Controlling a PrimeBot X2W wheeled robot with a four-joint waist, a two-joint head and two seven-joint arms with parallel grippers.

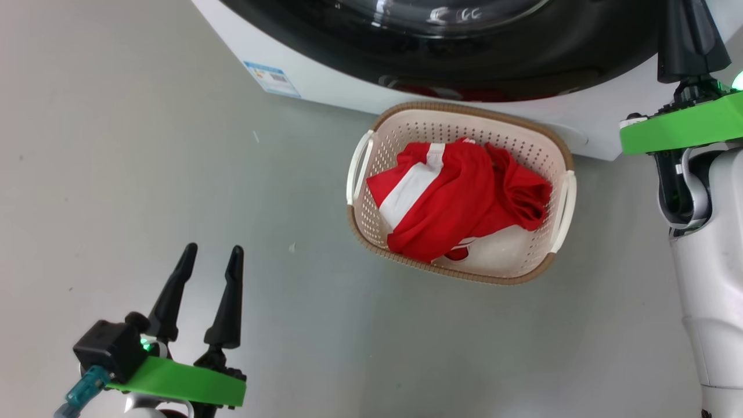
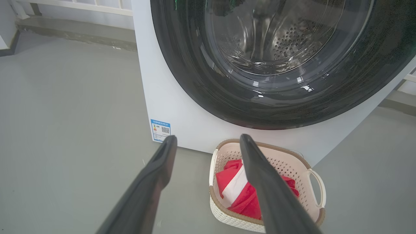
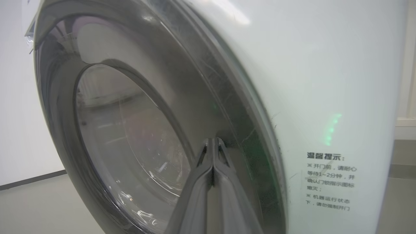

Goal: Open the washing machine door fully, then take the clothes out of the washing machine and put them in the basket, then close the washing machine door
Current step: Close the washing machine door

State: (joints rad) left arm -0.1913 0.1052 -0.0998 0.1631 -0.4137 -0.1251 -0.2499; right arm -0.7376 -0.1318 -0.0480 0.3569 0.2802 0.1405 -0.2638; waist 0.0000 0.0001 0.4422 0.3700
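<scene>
The washing machine (image 1: 325, 75) stands at the top of the head view, and its black-rimmed door (image 1: 464, 52) lies against the white front. In the left wrist view the steel drum shows through the door (image 2: 195, 81) glass. Directly in front of the machine sits the basket (image 1: 464, 109), holding the red clothes (image 1: 458, 197) with their white stripe. My left gripper (image 1: 212, 249) hangs open and empty over the floor, left of the basket (image 2: 286, 165). My right gripper (image 3: 213, 141) is shut, its tips touching the door (image 3: 211, 97) rim at the right side.
Grey floor (image 1: 145, 174) spreads left of and in front of the basket. My pale right forearm (image 1: 708, 290) rises along the right edge. A blue label (image 2: 160, 130) marks the machine's lower left corner. A low ledge (image 2: 74, 32) runs along the far wall.
</scene>
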